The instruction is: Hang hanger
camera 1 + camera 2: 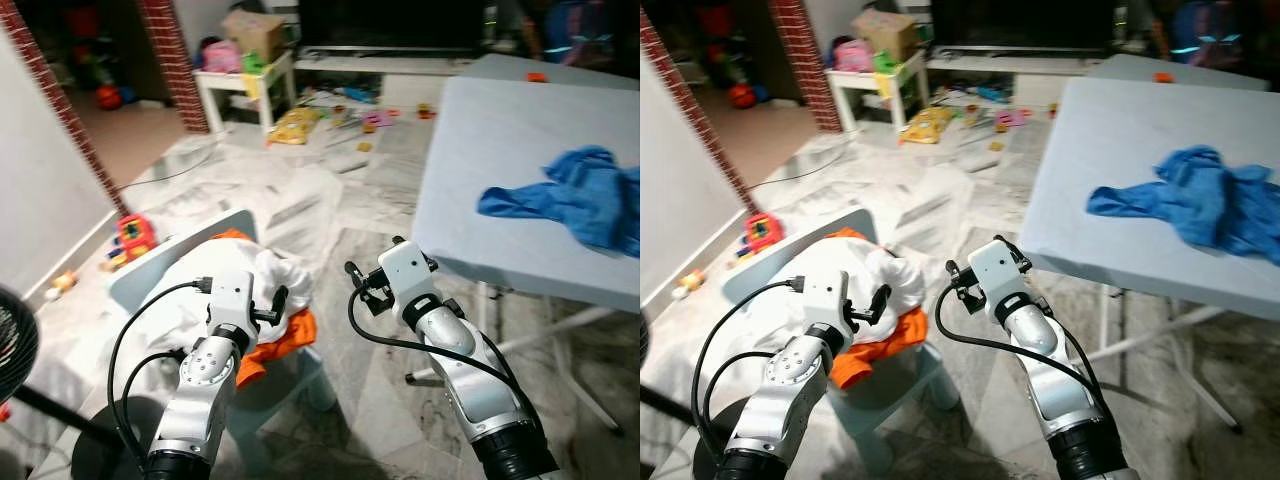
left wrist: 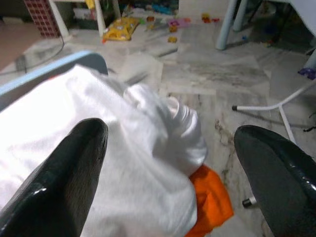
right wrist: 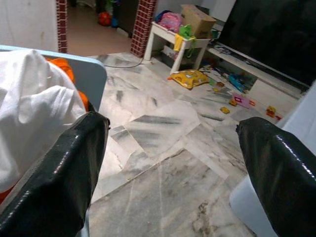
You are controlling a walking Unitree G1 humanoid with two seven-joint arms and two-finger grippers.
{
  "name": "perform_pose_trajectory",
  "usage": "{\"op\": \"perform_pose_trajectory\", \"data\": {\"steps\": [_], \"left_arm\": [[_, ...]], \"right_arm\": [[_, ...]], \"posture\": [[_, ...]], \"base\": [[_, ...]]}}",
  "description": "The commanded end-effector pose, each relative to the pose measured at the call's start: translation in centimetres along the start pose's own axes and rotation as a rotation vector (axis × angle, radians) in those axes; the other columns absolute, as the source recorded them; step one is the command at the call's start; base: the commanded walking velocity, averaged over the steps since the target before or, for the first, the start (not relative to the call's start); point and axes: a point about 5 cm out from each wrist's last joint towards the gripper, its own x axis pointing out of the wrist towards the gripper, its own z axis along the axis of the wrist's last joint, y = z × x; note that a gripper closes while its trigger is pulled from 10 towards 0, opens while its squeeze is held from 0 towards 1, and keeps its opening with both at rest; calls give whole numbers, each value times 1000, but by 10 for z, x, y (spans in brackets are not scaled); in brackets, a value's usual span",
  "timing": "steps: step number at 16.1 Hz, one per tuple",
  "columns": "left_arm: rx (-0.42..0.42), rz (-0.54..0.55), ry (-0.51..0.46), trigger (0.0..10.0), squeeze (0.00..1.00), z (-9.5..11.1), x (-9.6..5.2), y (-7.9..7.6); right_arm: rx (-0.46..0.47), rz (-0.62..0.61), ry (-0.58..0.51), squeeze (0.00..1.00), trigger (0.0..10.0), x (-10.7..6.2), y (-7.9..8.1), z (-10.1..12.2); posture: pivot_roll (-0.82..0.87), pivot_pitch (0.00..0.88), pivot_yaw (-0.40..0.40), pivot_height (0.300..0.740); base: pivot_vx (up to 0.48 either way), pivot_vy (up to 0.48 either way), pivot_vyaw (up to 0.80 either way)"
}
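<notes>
A white garment (image 1: 235, 285) lies heaped over orange cloth (image 1: 283, 343) on a pale blue chair (image 1: 165, 262) — a crumpled blue cloth (image 1: 575, 200) rests on the tabletop (image 1: 490, 150), toys (image 1: 296, 124) scattered across the marble floor (image 1: 300, 210).

Two silver arms reach forward, each ending in one end effector, the left end effector (image 1: 281, 303) and the right end effector (image 1: 352, 281), with two black fingers apiece. One pale blue chair (image 1: 165, 262) carries two garments: one white garment (image 1: 275, 277) and one orange garment (image 1: 283, 340). One light counter (image 1: 500, 150) holds one blue cloth (image 1: 580, 195). One small white side table (image 1: 245, 85) bears one cardboard box (image 1: 252, 32).
</notes>
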Motion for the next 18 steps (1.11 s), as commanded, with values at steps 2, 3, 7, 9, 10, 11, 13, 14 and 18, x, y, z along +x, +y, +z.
{"op": "perform_pose_trajectory", "data": {"steps": [2, 3, 7, 9, 10, 11, 13, 14, 18], "left_arm": [[44, -42, 77, 10000, 0, -11, 0, -1], [105, -80, 144, 10000, 0, -21, -2, -1], [229, -152, 294, 10000, 0, -42, -7, 6], [284, -137, 335, 10000, 0, -49, -9, 15], [278, -132, 338, 10000, 0, -50, -9, 18], [279, -129, 340, 10000, 0, -50, -9, 20], [279, -130, 331, 10000, 0, -48, -10, 20], [275, -129, 325, 10000, 0, -47, -9, 20], [315, -136, 311, 10000, 0, -42, -8, 19]], "right_arm": [[6, 21, -15, 0, 10000, 0, 3, 4], [13, 22, -11, 0, 10000, -1, 3, 4], [24, 25, 2, 0, 10000, -3, 1, 2], [24, 33, 15, 0, 10000, -6, -1, 1], [24, 37, 23, 0, 10000, -7, -2, 1], [23, 40, 32, 0, 10000, -10, -3, 0], [22, 43, 45, 0, 10000, -17, -6, -2], [27, 42, 58, 0, 10000, -20, -8, -4], [133, 23, 100, 0, 10000, -41, -9, -1]], "posture": [[-106, 0, 48, 740], [-108, 0, 46, 740], [-114, 0, 46, 740], [-123, 0, 44, 740], [-126, 0, 41, 740], [-130, 0, 37, 740], [-134, 0, 33, 740], [-136, 0, 29, 740], [-135, 58, 22, 740]], "base": [[0, 0, 203], [0, 0, 0], [0, 0, 0], [0, 0, 0], [0, 0, 0], [0, 0, 0], [0, 0, 0], [0, 0, 0], [0, 0, 0]]}}
